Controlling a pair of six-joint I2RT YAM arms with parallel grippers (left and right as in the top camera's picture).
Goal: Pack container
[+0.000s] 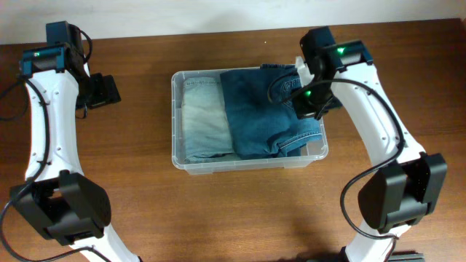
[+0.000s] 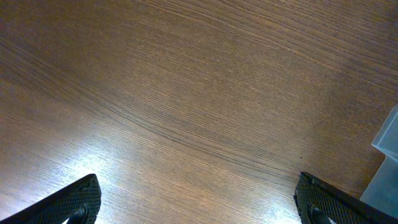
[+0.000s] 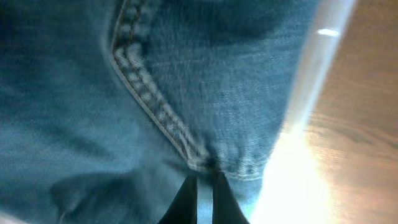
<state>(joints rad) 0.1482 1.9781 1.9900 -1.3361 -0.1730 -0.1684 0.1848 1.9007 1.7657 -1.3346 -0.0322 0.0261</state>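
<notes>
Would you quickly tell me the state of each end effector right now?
Left end effector: open, empty.
Right end effector: shut, tips at the dark jeans.

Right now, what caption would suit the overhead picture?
Right gripper pinching dark jeans in the container, beside lighter jeans; left gripper open.

Overhead is even and sharp; glare washes the brown wooden table (image 2: 93, 165); close dark blue denim jeans (image 3: 155, 93) blur.
</notes>
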